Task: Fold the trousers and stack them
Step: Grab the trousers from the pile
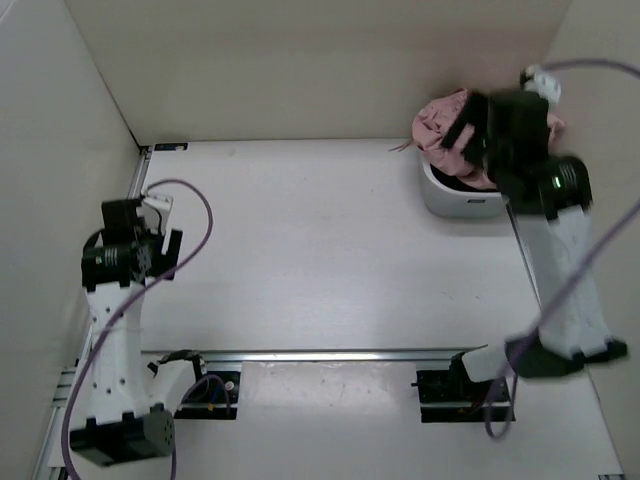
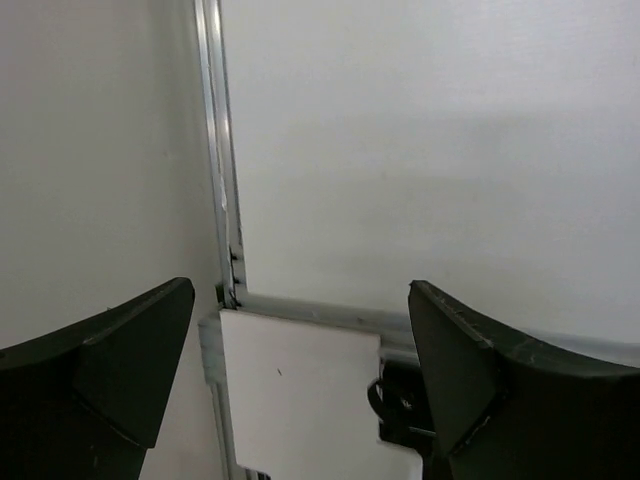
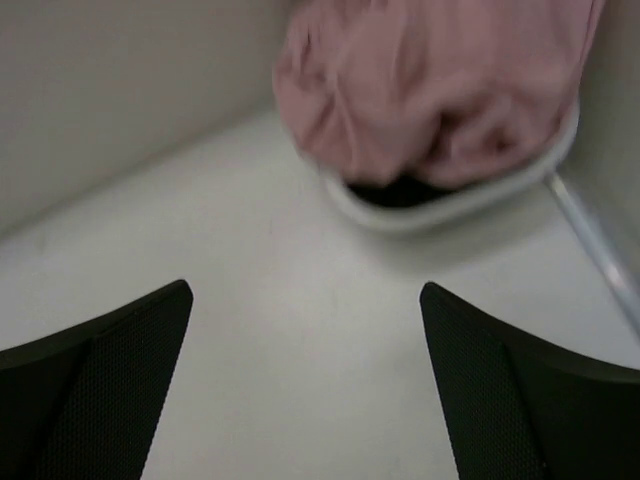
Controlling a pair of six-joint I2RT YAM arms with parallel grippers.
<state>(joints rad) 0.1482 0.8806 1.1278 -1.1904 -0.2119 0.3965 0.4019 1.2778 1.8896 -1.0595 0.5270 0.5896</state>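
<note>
R fingers (image 3: 90,390) wide; soft crumpled trousers (image 3: 430,90)

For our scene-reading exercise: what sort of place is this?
Probably a robot test cell: a left arm and right arm mounted on a white table, plain walls, pink trousers heaped in a white basket.

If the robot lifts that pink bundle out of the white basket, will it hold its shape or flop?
Probably flop: the trousers lie crumpled in soft folds, spilling over the basket rim. They look thin, so likely light.
</note>
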